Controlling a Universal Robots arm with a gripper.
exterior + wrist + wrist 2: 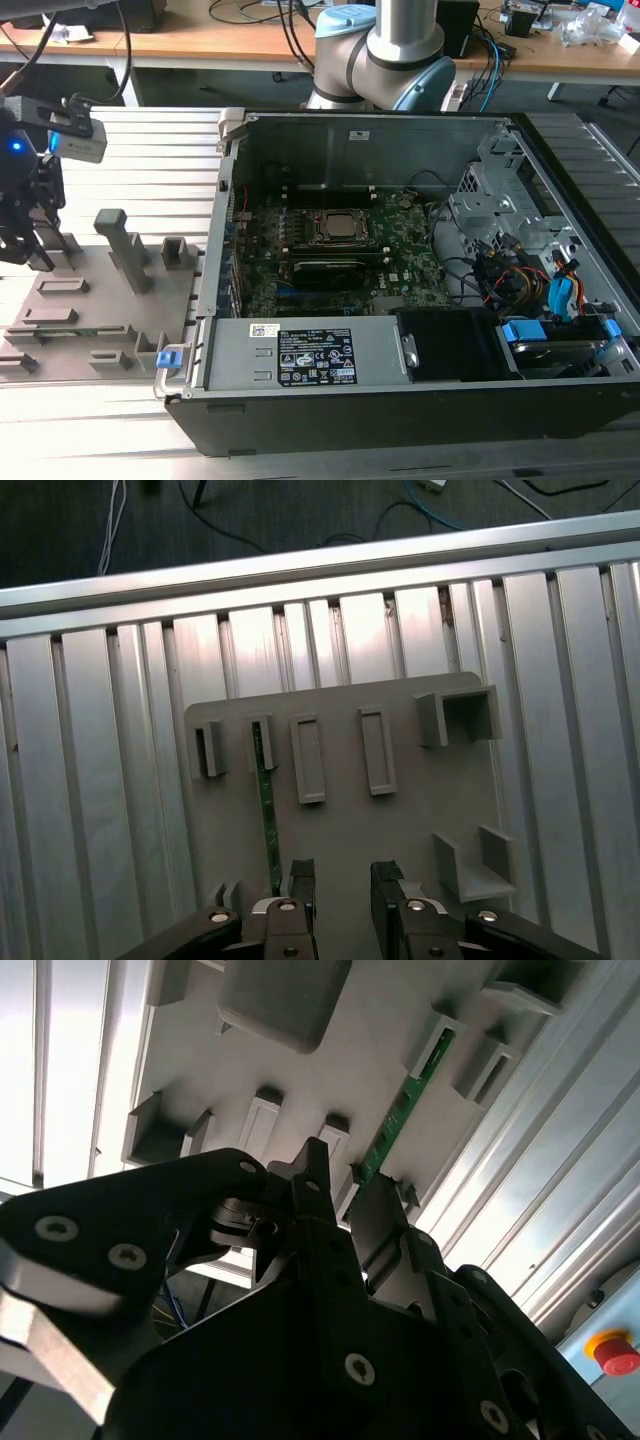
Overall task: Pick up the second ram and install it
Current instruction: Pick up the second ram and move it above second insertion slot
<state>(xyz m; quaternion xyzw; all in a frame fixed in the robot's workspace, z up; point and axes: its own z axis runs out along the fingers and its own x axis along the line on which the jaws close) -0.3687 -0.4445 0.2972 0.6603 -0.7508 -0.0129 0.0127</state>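
Status: pick-up not yet made. The gripper (343, 888) hangs over the grey fixture plate (400, 830). The plate lies flat on the ribbed aluminium desk (160, 160), near the desk edge at the exterior view's left. The gripper is released: in the first wrist view its two fingers (302, 880) stand apart with bare plate visible between them, and nothing is held. The second ram (268, 810), a thin green stick, sits on edge in a narrow holder of the fixture plate. It runs lengthwise between two small end blocks. In both wrist views the stick lies just beside one finger, outside the gap and not between the fingers. No contact between finger and stick can be confirmed. The neighbouring rectangular holders on the plate appear vacant. The open computer case (300, 360) stands on the desk toward the exterior view's right, well apart from the gripper. Its green motherboard (400, 270) and CPU socket (340, 228) are exposed. The memory slots beside the socket cannot be read clearly, so the presence of a first module cannot be confirmed. Judged from this layout, all of the work is outstanding: grasping the stick, lifting it from its holder, transfer to the case, and seating it in a slot.
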